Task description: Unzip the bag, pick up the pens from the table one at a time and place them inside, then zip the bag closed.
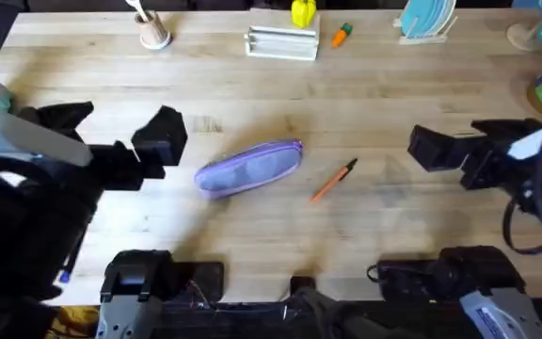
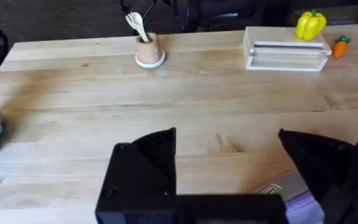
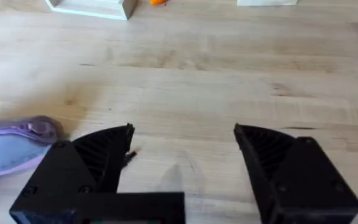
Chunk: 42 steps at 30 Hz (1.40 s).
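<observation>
From overhead, the lilac bag (image 1: 249, 168) lies near the middle of the desk (image 1: 252, 94), with the orange pen (image 1: 333, 180) just beside it on the right arm's side, apart from it. The left tool (image 1: 125, 127) hangs beside the bag with its fingers spread; the right tool (image 1: 445, 141) stands well clear.

In the left wrist view, the left tool's (image 2: 229, 146) fingers are apart over bare wood, the bag's (image 2: 294, 193) end showing by one finger.

In the right wrist view, the right tool's (image 3: 182, 140) fingers are apart, the bag's (image 3: 14, 146) end lying off to one side.
</observation>
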Available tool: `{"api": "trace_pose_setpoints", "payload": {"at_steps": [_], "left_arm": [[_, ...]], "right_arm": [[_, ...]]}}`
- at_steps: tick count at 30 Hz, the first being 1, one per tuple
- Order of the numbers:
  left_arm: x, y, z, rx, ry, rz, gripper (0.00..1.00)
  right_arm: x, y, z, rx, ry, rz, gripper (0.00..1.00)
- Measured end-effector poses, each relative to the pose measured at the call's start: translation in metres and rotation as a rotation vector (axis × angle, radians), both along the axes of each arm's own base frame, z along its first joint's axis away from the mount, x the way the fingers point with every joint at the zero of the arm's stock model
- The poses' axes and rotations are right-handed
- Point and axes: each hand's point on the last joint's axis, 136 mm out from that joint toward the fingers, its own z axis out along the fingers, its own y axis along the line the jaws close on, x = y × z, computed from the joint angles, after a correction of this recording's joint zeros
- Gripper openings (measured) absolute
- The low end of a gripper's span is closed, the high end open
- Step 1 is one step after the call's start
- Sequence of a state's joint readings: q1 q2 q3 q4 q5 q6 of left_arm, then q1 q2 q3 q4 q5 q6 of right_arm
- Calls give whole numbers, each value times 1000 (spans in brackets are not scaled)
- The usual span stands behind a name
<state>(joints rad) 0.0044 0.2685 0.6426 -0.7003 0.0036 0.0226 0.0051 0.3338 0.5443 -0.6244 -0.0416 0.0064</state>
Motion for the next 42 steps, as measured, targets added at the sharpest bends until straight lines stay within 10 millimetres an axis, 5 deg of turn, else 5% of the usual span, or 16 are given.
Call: {"api": "trace_pose_setpoints", "payload": {"at_steps": [7, 15, 23, 35, 42], "left_arm": [[-6, 0, 51, 4, 136, -2, 992], [-4, 0, 72, 12, 256, -7, 993], [-23, -21, 37, 305, 425, -334, 995], [-28, -36, 33, 576, 369, -605, 993], [-38, -52, -19, 691, 420, -877, 993]], "right_arm": [[11, 5, 52, 21, 145, 18, 996], [31, 6, 84, 35, 233, 16, 996], [35, 6, 90, 25, 225, 24, 996], [46, 6, 103, -14, 152, 49, 996], [46, 6, 103, -67, 144, 84, 996]]}}
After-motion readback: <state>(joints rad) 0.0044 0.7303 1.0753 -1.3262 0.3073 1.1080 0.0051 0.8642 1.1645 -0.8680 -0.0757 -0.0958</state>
